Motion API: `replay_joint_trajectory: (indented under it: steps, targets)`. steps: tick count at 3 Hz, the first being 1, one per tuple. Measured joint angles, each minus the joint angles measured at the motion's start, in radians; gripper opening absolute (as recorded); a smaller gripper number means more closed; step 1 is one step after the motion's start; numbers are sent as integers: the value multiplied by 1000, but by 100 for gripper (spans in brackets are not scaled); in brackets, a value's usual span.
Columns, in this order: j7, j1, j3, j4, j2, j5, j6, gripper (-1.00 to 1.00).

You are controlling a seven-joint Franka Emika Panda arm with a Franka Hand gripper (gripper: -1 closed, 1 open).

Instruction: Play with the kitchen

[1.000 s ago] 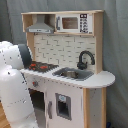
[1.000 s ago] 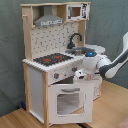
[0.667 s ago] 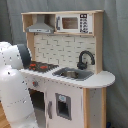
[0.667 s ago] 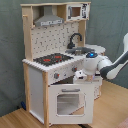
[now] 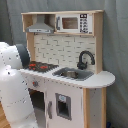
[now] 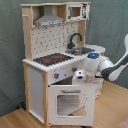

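The arm [image 6: 112,66] reaches to the kitchen [image 6: 50,60] front, end effector [image 6: 79,76] grip state unclear.

- Backdrop [image 5: 116,45]: grey-green fabric curtain hanging behind the scene in both exterior views, with vertical folds (most evident at the first exterior view's right edge).
- Floor [image 6: 112,107]: light wood surface, visible in the second exterior view along the bottom and right; bare where seen.
- Floor, first exterior view: a small strip of the same wood tone at the first exterior view's bottom left corner [image 5: 2,116].
- Dark cable or cord [image 6: 22,102]: low against the curtain at the second exterior view's left, identity uncertain.
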Motion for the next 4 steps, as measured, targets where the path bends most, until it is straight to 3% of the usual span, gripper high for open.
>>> replay_joint_trajectory:
  steps: [1, 2, 3, 4]
  targets:
    - [86, -3, 41, 16, -27, 0, 14, -100]
    - [112, -26, 48, 86, -96, -1, 3, -100]
    - [112, -33, 43, 123, -193, -2, -27, -100]
    - [112, -33, 41, 130, -215, -2, -37, -100]
